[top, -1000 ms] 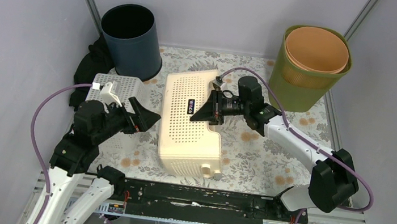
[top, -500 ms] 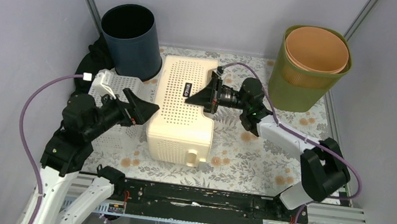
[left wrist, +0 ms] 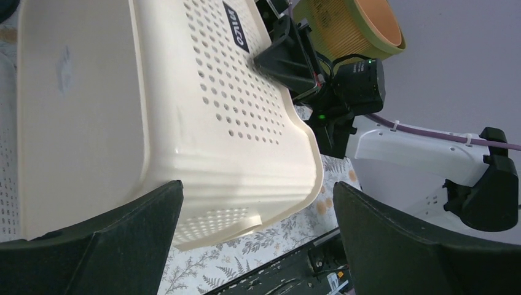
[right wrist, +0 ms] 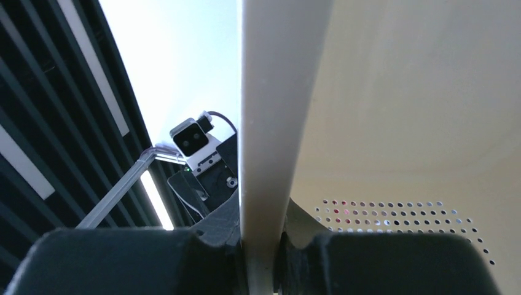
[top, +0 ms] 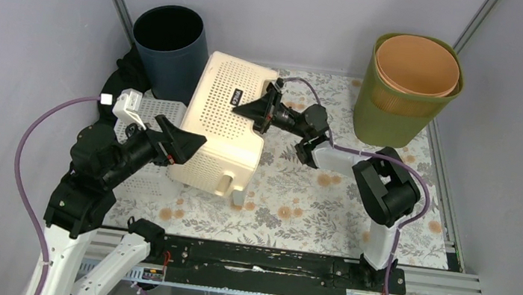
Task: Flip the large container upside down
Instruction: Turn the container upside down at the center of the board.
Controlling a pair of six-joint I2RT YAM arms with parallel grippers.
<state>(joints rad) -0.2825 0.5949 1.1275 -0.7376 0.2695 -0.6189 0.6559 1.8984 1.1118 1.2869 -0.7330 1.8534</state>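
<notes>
The large container [top: 222, 124] is a cream perforated basket. It stands tilted on the floral mat, its base turned up and left and its opening facing down and right. My right gripper [top: 257, 109] is shut on its raised rim; in the right wrist view the rim [right wrist: 270, 123] runs between the gripper [right wrist: 261, 246] and the inner wall [right wrist: 399, 92] shows. My left gripper [top: 184, 142] is open and empty at the container's near left side. In the left wrist view the container [left wrist: 153, 110] fills the space ahead of the open gripper [left wrist: 257, 190].
A small white perforated basket [top: 139, 151] lies under the container's left side. A dark blue bin [top: 172, 50] stands at the back left with a black cloth [top: 117, 81] beside it. A green bin holding an orange one [top: 409, 87] stands at the back right.
The right gripper has carried the container's rim up and to the left, tipping the container further over and shifting it left and back. The left arm has risen.
</notes>
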